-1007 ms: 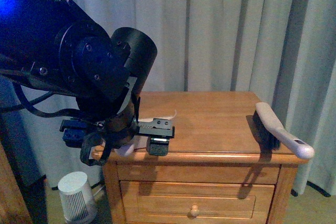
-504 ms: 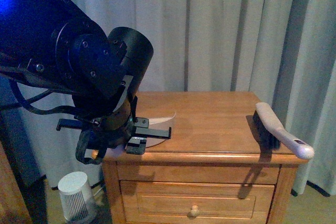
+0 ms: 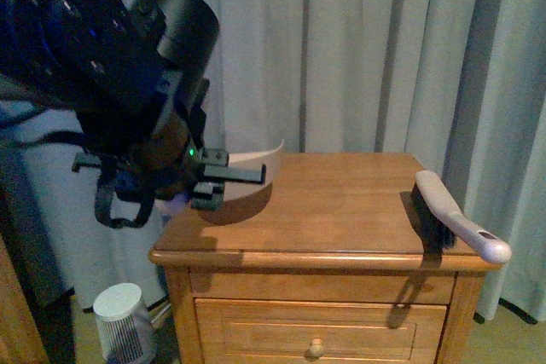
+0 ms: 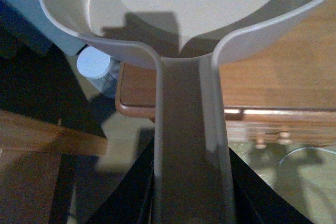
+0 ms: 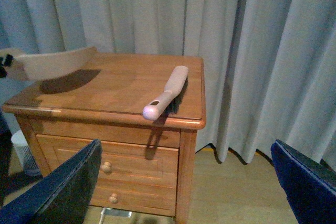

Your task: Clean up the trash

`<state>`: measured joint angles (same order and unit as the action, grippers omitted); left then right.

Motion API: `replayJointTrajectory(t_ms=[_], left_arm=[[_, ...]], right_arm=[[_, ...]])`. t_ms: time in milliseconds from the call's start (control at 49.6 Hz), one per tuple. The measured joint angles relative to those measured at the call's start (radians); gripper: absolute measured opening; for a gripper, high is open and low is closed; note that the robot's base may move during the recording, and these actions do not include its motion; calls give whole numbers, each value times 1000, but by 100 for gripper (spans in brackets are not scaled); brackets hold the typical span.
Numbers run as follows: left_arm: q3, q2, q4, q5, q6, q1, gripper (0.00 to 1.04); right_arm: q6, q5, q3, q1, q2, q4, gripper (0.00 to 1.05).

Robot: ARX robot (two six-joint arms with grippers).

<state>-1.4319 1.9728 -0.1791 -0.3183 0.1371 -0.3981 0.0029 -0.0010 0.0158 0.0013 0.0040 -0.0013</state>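
My left gripper (image 3: 209, 181) is shut on the handle of the beige dustpan (image 3: 256, 155), holding it in the air above the left part of the wooden nightstand (image 3: 341, 202). The left wrist view looks along the handle (image 4: 189, 129) into the pan (image 4: 194, 3); the part of its inside that shows holds nothing. From the right wrist, the dustpan (image 5: 52, 64) hovers over its own shadow. My right gripper (image 5: 184, 192) is open and well back from the nightstand (image 5: 121, 85). The trash is out of view in every frame.
A white-handled brush (image 3: 456, 215) lies along the nightstand's right edge, its handle end (image 5: 152, 111) sticking out over the front. A small white cylinder (image 3: 119, 317) stands on the floor at the left. Grey curtains (image 3: 358, 49) hang behind. Drawers (image 5: 105, 166) face front.
My left arm has lifted the dustpan from the nightstand's front left corner, up and slightly back. The brush has not moved.
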Motion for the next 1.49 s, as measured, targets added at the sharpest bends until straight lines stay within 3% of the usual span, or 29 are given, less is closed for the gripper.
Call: replayJointTrajectory(t_ms=[242, 484, 806, 1491], left_arm=[[135, -233, 167, 69, -146, 39, 28], [378, -557, 299, 246, -362, 120, 28], [600, -904, 258, 408, -450, 198, 28], [788, -1342, 64, 576, -403, 351, 28]], right_arm=[[0, 0, 0, 0, 0, 0, 97], [0, 0, 0, 0, 0, 0, 97], [0, 0, 0, 0, 0, 0, 97], [0, 0, 0, 0, 0, 0, 97]])
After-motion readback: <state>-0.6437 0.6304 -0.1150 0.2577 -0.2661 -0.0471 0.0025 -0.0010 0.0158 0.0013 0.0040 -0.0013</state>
